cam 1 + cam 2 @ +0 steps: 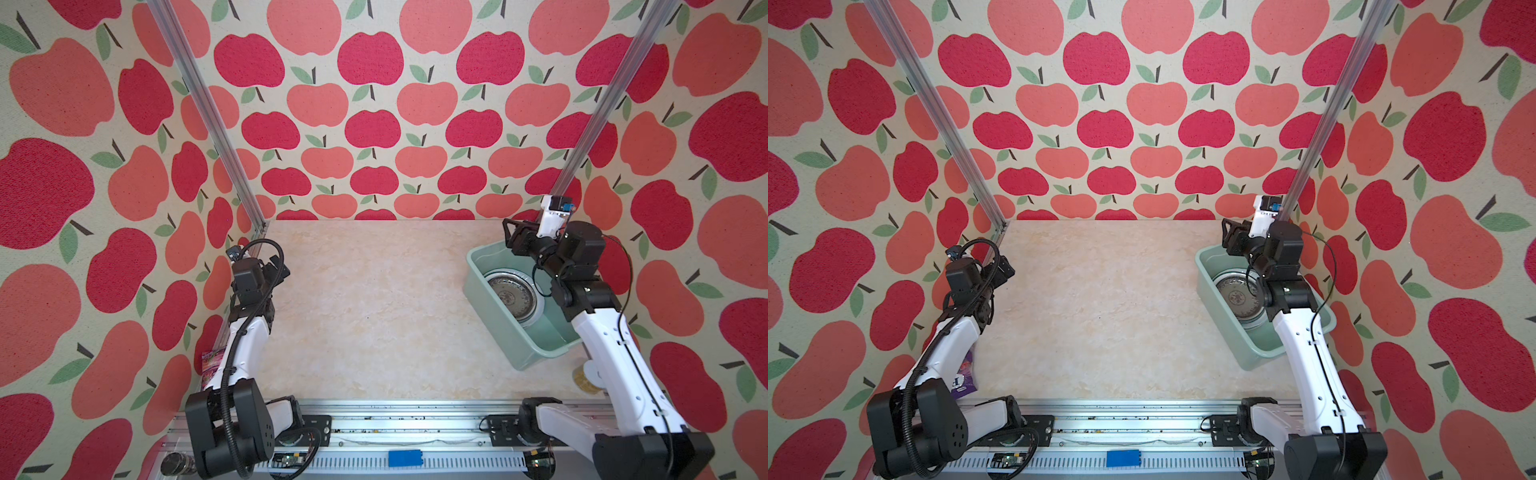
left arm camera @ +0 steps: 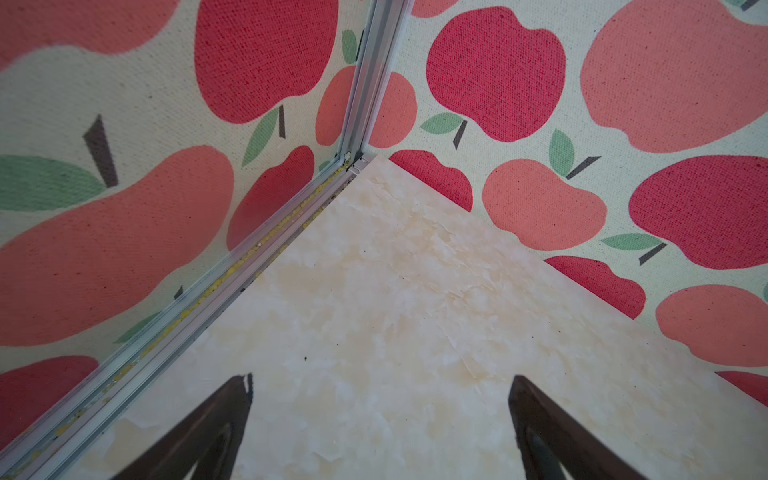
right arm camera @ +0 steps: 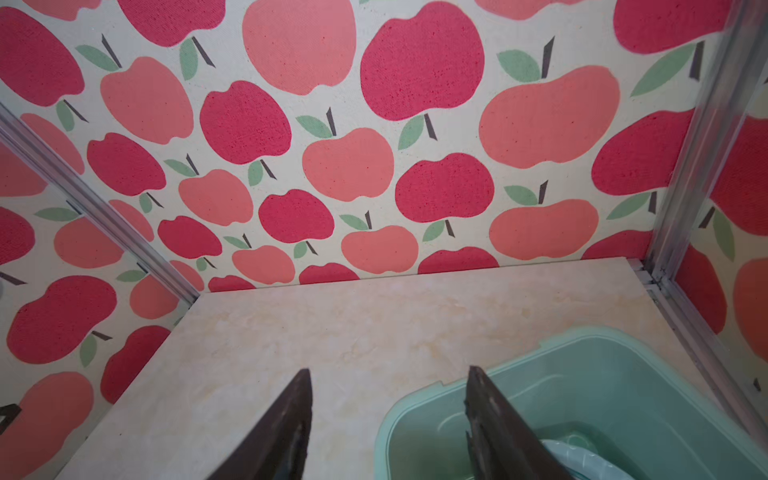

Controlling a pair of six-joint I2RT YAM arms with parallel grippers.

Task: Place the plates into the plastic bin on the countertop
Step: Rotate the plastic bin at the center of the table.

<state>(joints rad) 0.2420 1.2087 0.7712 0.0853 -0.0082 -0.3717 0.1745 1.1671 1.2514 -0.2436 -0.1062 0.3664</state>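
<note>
1. Though stacked so that only the uppermost shows, the plates lie flat on the floor of the plastic bin. The right arm hides part of the stack in both top views.
2. The top plate is round, with dark greyish ornament and a small medallion at its centre, ringed by a pale rim. How many lie under it cannot be told. In the right wrist view only a pale, scalloped edge of the stack shows.
3. The bin is pale mint green, rectangular, with rounded corners and a rolled rim. It stands askew on the right side of the table, near the right wall.
4. The right claw hangs above the bin's far corner, its jaws apart with nothing between them.
5. The left claw hovers over the table towards the far left corner, spread wide and holding nothing.
6. The table is beige with a marble pattern and is edged by aluminium rails.
7. Fabric walls printed with red and salmon apples close in three sides.
8. A purple packet stands by the left arm.
</note>
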